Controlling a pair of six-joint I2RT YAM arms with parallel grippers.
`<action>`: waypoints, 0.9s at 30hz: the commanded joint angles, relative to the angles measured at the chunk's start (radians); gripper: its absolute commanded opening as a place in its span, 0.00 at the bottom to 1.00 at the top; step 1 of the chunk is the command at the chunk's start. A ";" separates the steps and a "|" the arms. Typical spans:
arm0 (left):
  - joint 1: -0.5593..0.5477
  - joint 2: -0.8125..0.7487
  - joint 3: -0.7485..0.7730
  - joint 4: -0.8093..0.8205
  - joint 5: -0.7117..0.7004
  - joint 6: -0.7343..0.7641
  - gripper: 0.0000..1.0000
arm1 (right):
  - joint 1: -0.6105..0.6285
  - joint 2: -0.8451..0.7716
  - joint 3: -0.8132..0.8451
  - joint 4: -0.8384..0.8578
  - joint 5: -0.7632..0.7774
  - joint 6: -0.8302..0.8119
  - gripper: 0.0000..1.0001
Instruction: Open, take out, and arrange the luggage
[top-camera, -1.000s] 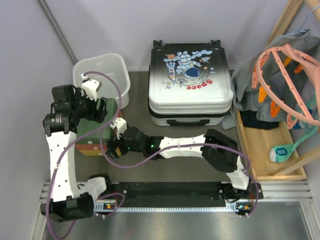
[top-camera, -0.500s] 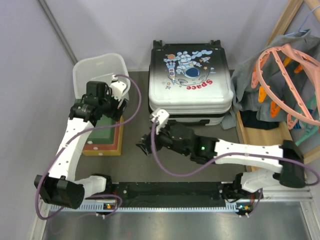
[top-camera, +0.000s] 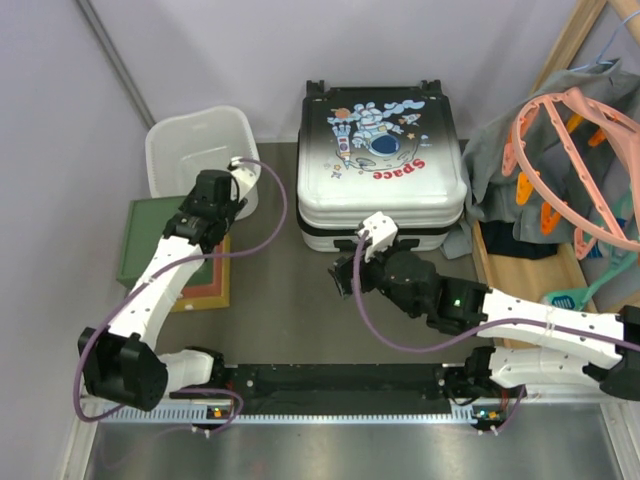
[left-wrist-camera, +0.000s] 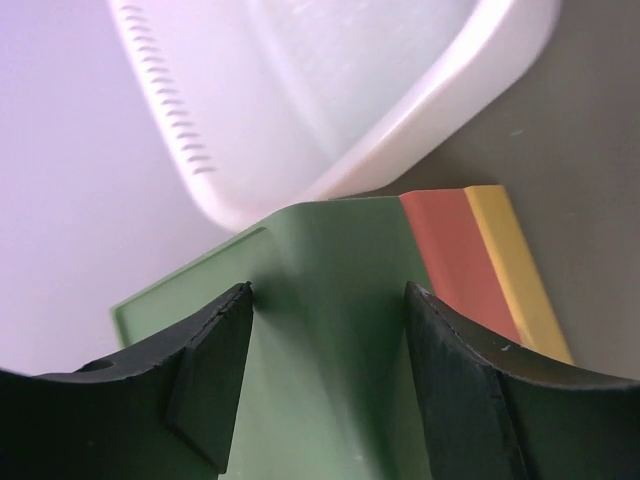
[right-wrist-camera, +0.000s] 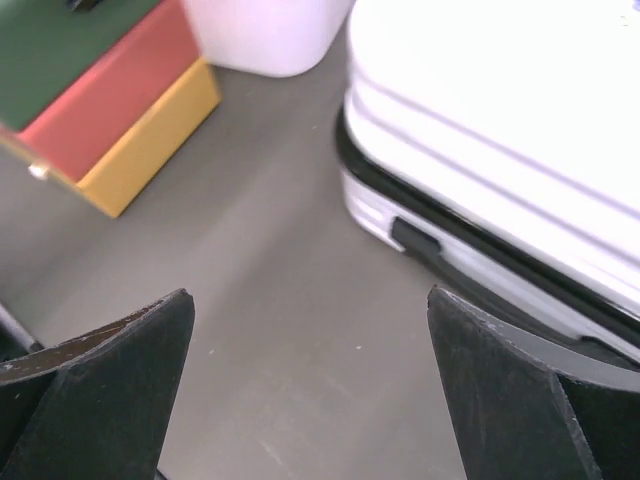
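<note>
Top external view, from the bottom edge up: both arm bases sit on the black rail, with the grey bench (top-camera: 290, 320) spreading out above them. The right gripper (top-camera: 345, 278) sits just right of centre, low over bare bench, jaws spread wide and holding nothing. The right wrist view backs that up, with only grey surface between the two dark fingers (right-wrist-camera: 110, 370).

Just beyond it lies the luggage (top-camera: 380, 160), flat in the upper middle of the frame. Its lid is shut and the astronaut print faces up, and its black seam and a small dark tab on the near wall face that gripper.

Over on the left, the left gripper (top-camera: 212, 192) hangs above the far end of the stacked boxes (top-camera: 150, 240). On the left wrist view its jaws stand apart, the green top showing between them, gripping nothing. Red and yellow layers peek out at the right.

The white basket (top-camera: 200, 140) sits just beside the boxes, upper left. Along the right edge there's a wooden tray (top-camera: 490, 290), grey cloth (top-camera: 490, 170) and pink hangers (top-camera: 560, 160).
</note>
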 joint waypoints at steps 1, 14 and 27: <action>0.031 0.018 -0.068 -0.012 -0.125 0.130 0.66 | -0.039 -0.065 -0.019 0.007 0.031 -0.008 0.99; 0.235 0.023 -0.016 0.101 0.158 0.340 0.67 | -0.076 -0.105 -0.046 -0.016 0.020 -0.036 0.99; -0.027 0.404 0.448 -0.089 0.274 -0.126 0.69 | -0.081 -0.091 -0.049 -0.051 0.017 -0.043 0.99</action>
